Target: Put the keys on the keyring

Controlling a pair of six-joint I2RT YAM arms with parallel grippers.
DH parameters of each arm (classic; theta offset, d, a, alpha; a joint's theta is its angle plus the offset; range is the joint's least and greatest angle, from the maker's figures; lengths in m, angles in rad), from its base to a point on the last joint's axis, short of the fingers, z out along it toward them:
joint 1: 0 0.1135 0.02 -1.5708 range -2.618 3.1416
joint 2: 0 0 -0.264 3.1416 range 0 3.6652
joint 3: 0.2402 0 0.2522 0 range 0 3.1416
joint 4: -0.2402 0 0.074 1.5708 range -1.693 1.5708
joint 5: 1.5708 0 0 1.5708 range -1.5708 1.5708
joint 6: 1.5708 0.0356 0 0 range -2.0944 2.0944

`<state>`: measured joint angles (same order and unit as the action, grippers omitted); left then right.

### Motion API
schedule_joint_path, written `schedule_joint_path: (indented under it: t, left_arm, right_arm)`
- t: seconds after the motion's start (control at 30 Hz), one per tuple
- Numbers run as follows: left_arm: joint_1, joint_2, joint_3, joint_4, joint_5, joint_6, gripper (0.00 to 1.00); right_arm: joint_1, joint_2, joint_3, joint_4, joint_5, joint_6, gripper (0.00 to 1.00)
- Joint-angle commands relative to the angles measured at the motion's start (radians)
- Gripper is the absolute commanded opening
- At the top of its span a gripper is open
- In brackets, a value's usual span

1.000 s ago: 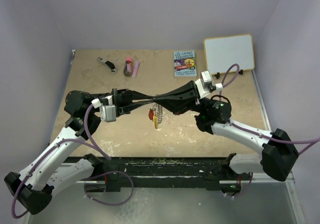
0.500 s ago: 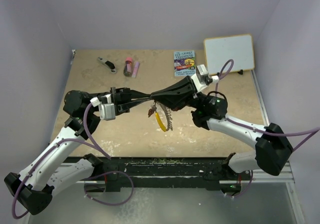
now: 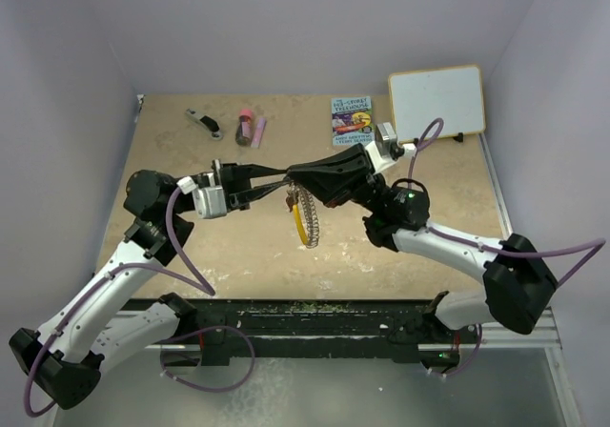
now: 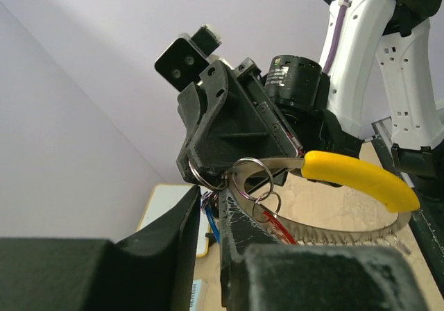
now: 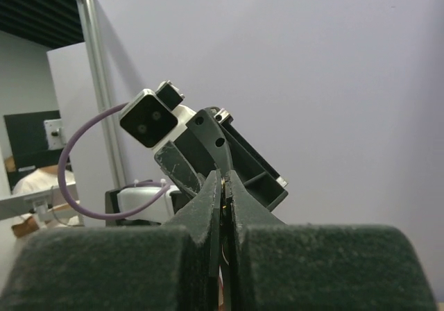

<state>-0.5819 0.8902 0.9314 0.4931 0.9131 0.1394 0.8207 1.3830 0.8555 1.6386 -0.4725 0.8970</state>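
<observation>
My two grippers meet tip to tip above the middle of the table. The keyring [image 3: 304, 215], a silvery coiled hoop with a yellow part, hangs below them. In the left wrist view the keyring [image 4: 361, 180] curves round the outer side of my left gripper's right finger [image 4: 239, 238], carrying small split rings and the red key [image 4: 279, 229]. My left gripper [image 3: 278, 181] has a narrow gap between its jaws with nothing gripped. My right gripper [image 3: 295, 173] is shut on a thin metal split ring [image 4: 201, 179]; the blue key [image 4: 211, 224] hangs under it.
At the back of the table lie a small book [image 3: 352, 120], a whiteboard [image 3: 437, 100], a black-and-silver tool [image 3: 203, 122] and a dark red tube [image 3: 245, 128]. Both arms cross the table's middle, and a black rail runs along the near edge.
Both grippers have moved slightly toward the back, still tip to tip. The keyring has come with them and swung.
</observation>
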Motion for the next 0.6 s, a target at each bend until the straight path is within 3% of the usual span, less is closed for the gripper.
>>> schedule_joint_path:
  t: [0.0, 0.2, 0.3, 0.57]
  left_arm:
    - [-0.021, -0.010, 0.014, 0.071, -0.040, -0.020, 0.23]
    - [-0.021, -0.013, 0.011, 0.052, -0.127, -0.044, 0.37]
    - [-0.020, -0.021, 0.011, 0.042, -0.143, -0.073, 0.37]
    - [-0.020, -0.030, 0.028, -0.026, -0.012, -0.129, 0.30]
  right_arm:
    - [0.024, -0.022, -0.061, 0.243, 0.109, -0.126, 0.00]
    - [0.053, -0.048, -0.067, 0.198, 0.137, -0.192, 0.00]
    - [0.054, -0.053, -0.073, 0.195, 0.142, -0.201, 0.00]
    - [0.054, -0.089, -0.089, 0.153, 0.155, -0.244, 0.00]
